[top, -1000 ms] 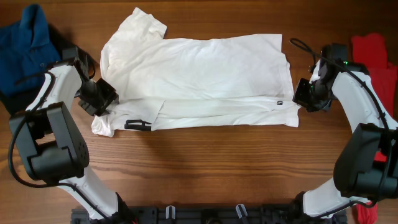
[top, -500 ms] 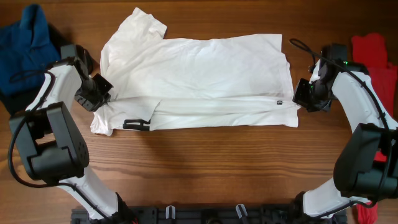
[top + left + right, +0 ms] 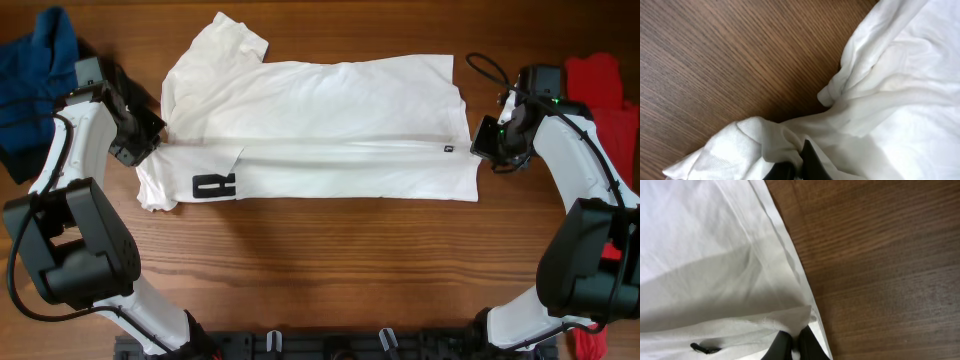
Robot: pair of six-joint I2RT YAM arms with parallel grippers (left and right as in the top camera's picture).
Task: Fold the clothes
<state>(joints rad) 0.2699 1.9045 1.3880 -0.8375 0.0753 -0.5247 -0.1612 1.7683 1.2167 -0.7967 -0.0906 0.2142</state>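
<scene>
no legible text, T-shirt [image 3: 330,120] print (blocky)

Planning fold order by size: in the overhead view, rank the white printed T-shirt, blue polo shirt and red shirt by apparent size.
Largest: white fabric T-shirt with black print.
Then blue polo shirt and red shirt: both partly hidden, order unsure.

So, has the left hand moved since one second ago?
Yes. In the overhead view the left hand, shut on the white T-shirt, has shifted up and to the left, closer to the blue shirt.
</scene>
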